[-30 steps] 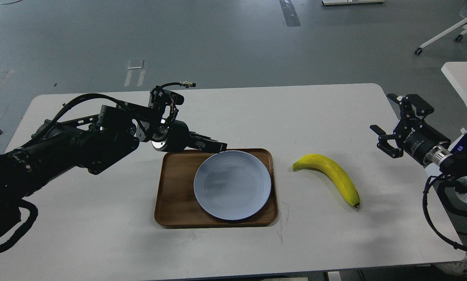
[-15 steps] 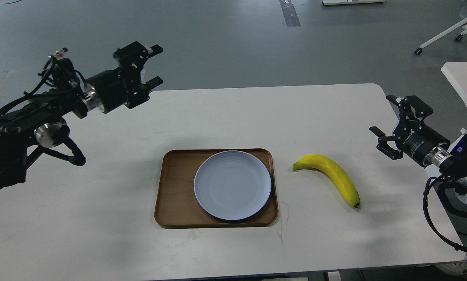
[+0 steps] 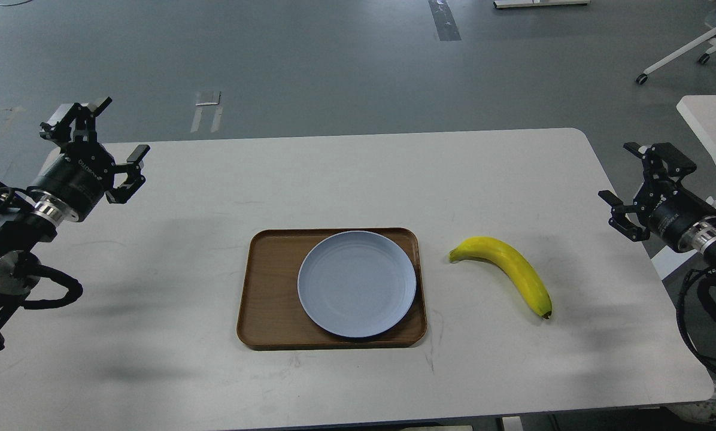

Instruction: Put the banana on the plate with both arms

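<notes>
Yellow banana (image 3: 504, 271) lies on tabletop (image 3: 358, 179) right of plate (image 3: 357, 284), untouched; both arms' jaws spread wide, empty, parked w/ clear access.

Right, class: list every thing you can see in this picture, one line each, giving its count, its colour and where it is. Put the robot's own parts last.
table: one, white, fills the middle of the view.
wooden tray: one, brown, at the table's centre.
plate: one, pale blue-grey, on the right part of the tray, nothing on it.
banana: one, yellow, lying on the table right of the tray, touching neither gripper.
second table: one, white, only partly seen at the right edge.
wheeled stand: one, white, on the grey floor at top right.
left gripper: one, black, open, above the table's far left corner.
right gripper: one, black, open, by the table's right edge.
</notes>
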`<move>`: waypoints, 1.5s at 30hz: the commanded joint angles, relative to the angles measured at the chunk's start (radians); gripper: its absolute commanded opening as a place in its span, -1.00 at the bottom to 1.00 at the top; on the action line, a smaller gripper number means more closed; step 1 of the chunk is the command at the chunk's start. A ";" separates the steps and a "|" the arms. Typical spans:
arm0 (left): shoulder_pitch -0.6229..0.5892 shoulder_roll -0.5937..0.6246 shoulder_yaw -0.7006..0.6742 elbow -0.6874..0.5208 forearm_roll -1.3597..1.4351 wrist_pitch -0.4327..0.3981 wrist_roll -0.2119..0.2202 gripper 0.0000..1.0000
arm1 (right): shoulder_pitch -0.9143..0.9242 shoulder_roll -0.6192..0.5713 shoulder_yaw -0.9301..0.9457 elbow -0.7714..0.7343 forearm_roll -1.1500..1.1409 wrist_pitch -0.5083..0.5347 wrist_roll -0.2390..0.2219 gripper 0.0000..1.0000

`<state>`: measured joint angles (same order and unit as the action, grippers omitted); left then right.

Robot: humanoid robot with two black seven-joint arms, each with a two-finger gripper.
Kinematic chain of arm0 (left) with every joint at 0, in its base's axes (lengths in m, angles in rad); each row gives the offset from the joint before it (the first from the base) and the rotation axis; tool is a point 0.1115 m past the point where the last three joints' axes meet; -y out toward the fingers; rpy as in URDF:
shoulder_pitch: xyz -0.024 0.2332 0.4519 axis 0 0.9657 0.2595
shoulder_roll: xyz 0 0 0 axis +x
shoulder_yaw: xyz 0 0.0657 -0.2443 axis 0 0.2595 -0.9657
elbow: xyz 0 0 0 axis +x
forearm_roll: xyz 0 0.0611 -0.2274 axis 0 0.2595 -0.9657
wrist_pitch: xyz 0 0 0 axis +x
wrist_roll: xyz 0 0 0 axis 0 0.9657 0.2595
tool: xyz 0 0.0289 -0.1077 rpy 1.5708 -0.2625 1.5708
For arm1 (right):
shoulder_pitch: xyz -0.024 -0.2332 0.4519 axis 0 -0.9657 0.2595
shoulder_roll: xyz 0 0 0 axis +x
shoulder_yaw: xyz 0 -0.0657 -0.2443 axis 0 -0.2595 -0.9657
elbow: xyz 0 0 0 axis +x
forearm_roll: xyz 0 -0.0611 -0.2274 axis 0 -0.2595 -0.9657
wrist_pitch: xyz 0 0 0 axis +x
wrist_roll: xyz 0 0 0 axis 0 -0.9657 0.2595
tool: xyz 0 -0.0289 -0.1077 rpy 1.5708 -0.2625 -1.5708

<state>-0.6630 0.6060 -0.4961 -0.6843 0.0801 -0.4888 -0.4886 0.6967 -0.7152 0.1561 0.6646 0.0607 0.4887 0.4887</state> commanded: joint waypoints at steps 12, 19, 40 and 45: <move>0.013 -0.002 -0.006 -0.003 -0.003 0.000 0.000 0.96 | 0.230 -0.013 -0.013 0.055 -0.749 0.000 0.000 0.99; 0.011 -0.002 -0.004 -0.003 -0.003 0.000 0.000 0.96 | 0.355 -0.018 -0.085 0.199 -1.226 0.000 0.000 0.99; -0.001 -0.014 -0.006 -0.003 -0.003 0.000 0.000 0.96 | 0.541 0.131 -0.492 0.233 -1.651 0.000 0.000 0.98; -0.003 -0.012 -0.007 -0.003 -0.005 0.000 0.000 0.96 | 0.534 0.178 -0.503 0.190 -1.651 0.000 0.000 0.85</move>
<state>-0.6641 0.5924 -0.5015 -0.6872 0.0767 -0.4887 -0.4886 1.2364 -0.5590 -0.3420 0.8773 -1.5906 0.4885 0.4885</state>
